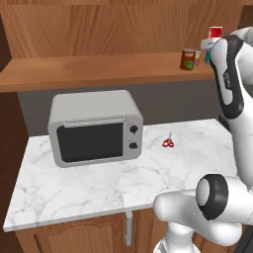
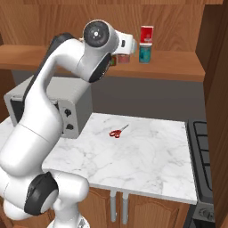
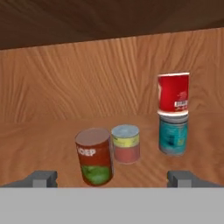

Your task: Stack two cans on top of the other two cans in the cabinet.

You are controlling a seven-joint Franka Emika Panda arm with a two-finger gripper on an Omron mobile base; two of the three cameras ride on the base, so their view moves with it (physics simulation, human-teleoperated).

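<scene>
On the cabinet's wooden shelf (image 3: 39, 140), the bright red can (image 3: 173, 92) stands upright on top of the teal-blue can (image 3: 173, 136) at the right. Left of that stack stands the yellow and pink can (image 3: 126, 143). The dark red-brown can (image 3: 94, 156) with a green patch stands nearest to me, just in front of it. My gripper (image 3: 112, 178) is open, facing these cans, with nothing held; the dark can lies between the lines of my fingertips (image 3: 43, 178). In the right base view the red can (image 2: 147, 34) sits on the teal one (image 2: 144, 53), right of my hand (image 2: 129, 44).
Below the shelf (image 1: 99, 69), a grey microwave (image 1: 94, 127) stands on the marble counter (image 1: 74, 188), with red scissors (image 1: 168, 143) lying to its right. A stove (image 2: 209, 151) borders the counter's right end. The cabinet's side panel (image 2: 217, 89) rises beside it.
</scene>
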